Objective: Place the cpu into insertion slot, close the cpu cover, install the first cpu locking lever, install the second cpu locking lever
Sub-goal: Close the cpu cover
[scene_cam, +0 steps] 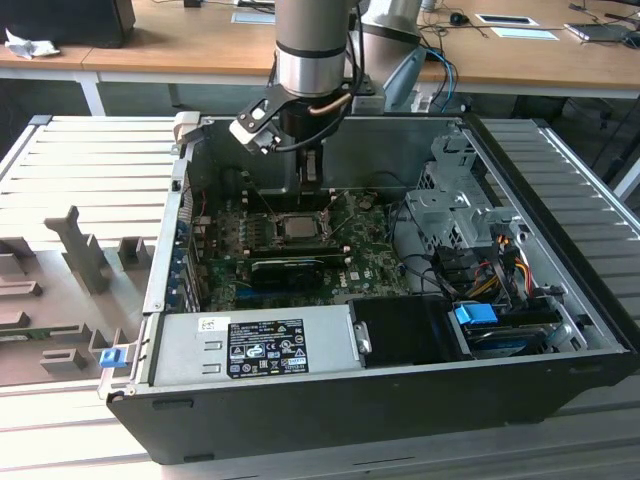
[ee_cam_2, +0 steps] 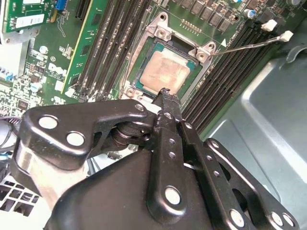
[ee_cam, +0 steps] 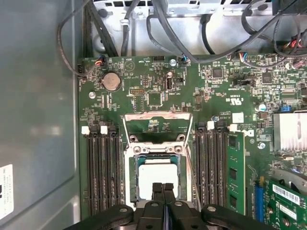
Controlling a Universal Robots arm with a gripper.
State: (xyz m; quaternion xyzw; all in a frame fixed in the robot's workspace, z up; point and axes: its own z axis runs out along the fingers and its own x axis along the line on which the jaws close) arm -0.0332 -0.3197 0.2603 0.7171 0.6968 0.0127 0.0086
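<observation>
Gripper [ee_cam: 163,186] held over the seated cpu [ee_cam: 157,176]
Its fingers are pressed together (nothing clamped); the cpu is seen in the insertion slot [ee_cam: 127,184] directly beneath the fingertips, with the cpu cover [ee_cam: 157,116] raised just beyond.

cpu [ee_cam: 157,176] in insertion slot [ee_cam: 130,184], gripper [ee_cam: 163,188] over it

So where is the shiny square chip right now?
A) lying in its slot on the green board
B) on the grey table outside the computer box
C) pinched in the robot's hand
A: the cpu lies flat inside the insertion slot, while the hand over it is shut with nothing between its fingers.
</observation>
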